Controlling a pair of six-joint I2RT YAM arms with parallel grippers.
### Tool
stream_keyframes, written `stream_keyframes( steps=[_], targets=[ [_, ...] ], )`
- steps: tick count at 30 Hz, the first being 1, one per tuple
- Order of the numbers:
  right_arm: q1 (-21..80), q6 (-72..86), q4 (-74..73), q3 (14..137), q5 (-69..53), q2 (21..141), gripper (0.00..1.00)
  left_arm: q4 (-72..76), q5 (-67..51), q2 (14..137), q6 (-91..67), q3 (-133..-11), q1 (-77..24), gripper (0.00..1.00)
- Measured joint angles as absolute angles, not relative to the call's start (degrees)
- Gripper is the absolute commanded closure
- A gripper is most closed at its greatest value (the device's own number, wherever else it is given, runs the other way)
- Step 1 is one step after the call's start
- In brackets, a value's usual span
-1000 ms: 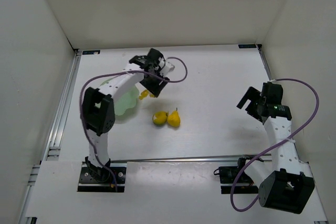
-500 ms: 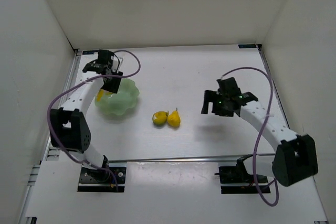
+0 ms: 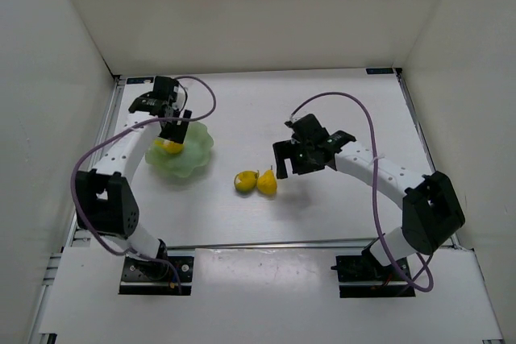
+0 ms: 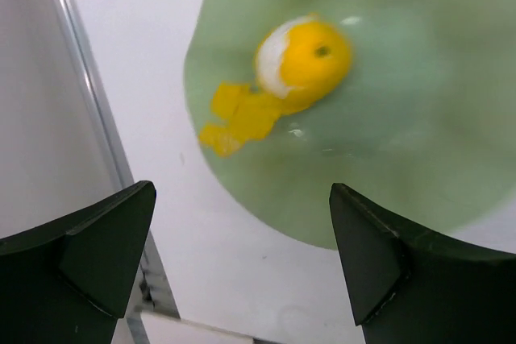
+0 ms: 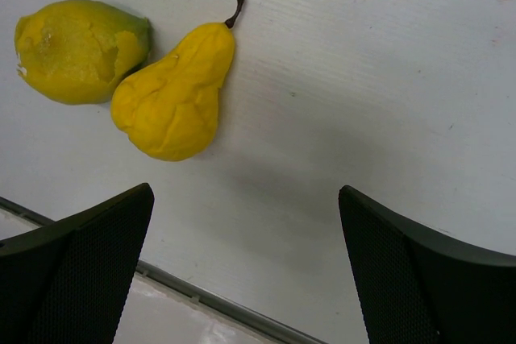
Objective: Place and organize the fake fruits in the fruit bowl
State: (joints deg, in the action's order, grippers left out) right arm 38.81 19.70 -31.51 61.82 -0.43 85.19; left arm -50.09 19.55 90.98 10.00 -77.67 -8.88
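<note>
- Plastic by the look of it, thin and translucent, the fruit bowl (image 3: 192, 160) sits on the left side of the table (image 3: 322, 110), well apart from the two loose fruits; it is probably light and could slide if nudged, so fruit should be lowered in gently, clear of the wavy rim
- left gripper (image 4: 238, 255) hovers over the bowl, jaws spread wide with nothing between them
- right gripper (image 5: 250, 271) hangs just beside the pear, jaws equally wide and empty
- pear (image 5: 173, 94) lies on its side on the table, touching the round fruit; likely hollow, light and lumpy-skinned, so the fat lower belly is the place to pinch, since the tapering neck could squirt out of the jaws
- round yellow-green fruit (image 5: 76, 50) lies against the pear's base; it looks stiff and slightly dimpled, best taken across its middle, though there is little finger room on the pear side
- peeled fruit (image 4: 302, 62) rests inside the bowl towards one side, white flesh showing; it needs no grip now
</note>
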Motion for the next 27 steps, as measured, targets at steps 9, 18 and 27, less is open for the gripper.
stream_keyframes(
  steps=[9, 18, 27],
  targets=[
    [33.65, 22.94, -31.29, 61.52, -0.21, 84.68, 0.01, -49.04, 7.31, 85.60, 16.60, -78.13, -31.40, 0.00],
    [27.62, 26.70, -32.29, 58.50, 3.95, 79.59, 0.01, -52.29, -3.36, 102.13, 20.93, -77.93, -43.20, 0.00],
    [25.21, 28.34, -33.67, 53.49, 6.07, 74.91, 0.01, -52.31, -4.91, 110.54, 22.11, -81.19, -43.86, 0.14]
  ],
)
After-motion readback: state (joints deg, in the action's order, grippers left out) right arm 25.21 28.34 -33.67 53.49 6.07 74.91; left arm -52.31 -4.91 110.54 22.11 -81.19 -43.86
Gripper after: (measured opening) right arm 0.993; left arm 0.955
